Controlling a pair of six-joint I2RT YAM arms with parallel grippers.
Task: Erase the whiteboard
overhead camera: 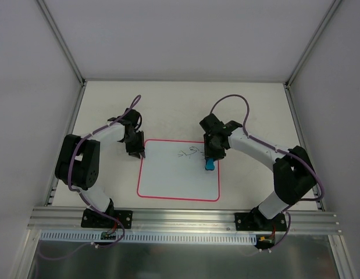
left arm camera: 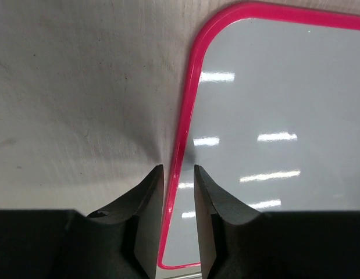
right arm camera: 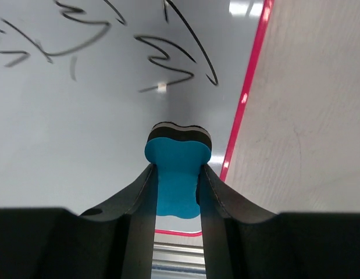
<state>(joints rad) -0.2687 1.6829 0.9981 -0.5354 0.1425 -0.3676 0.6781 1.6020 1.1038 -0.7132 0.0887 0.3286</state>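
The whiteboard lies flat on the table, white with a red-pink border. Dark scribbles sit near its upper right; in the right wrist view the scribbles are just beyond the eraser. My right gripper is shut on a small blue eraser, its dark felt end down on the board close to the right border. My left gripper is at the board's upper-left corner, jaws narrowly apart astride the left border, holding nothing.
A pale tabletop surrounds the board, with white enclosure walls and metal posts at the back and sides. An aluminium rail runs along the near edge by the arm bases.
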